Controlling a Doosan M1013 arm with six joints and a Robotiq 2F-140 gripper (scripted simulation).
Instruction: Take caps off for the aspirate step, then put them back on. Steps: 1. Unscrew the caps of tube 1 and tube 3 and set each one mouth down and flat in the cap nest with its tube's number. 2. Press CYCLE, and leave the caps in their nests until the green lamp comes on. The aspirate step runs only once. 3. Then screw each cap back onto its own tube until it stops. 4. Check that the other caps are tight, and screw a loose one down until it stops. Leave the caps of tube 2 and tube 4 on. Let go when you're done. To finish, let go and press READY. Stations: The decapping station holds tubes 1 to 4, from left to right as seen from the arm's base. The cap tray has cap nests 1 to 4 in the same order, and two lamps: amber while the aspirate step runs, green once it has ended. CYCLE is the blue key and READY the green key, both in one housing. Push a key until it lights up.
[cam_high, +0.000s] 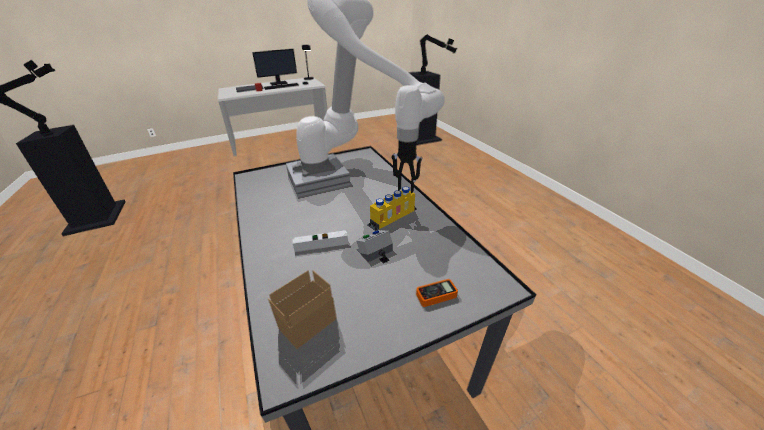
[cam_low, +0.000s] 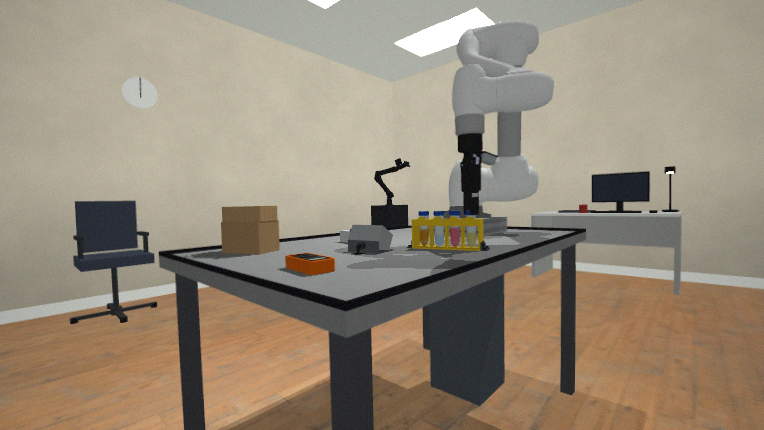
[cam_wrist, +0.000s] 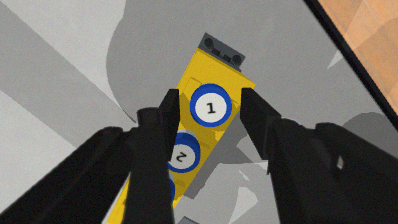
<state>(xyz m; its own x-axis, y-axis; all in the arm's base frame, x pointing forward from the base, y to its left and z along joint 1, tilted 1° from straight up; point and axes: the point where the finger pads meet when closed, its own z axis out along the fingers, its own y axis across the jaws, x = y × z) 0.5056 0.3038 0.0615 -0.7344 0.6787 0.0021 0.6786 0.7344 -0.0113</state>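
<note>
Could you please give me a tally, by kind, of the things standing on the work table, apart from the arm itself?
Capped tubes in the yellow station: 4
Cap tray: 1
Key housing: 1
Cardboard box: 1
Orange multimeter: 1
Total: 9, counting the station itself. The claw stands open around cap 1.
</note>
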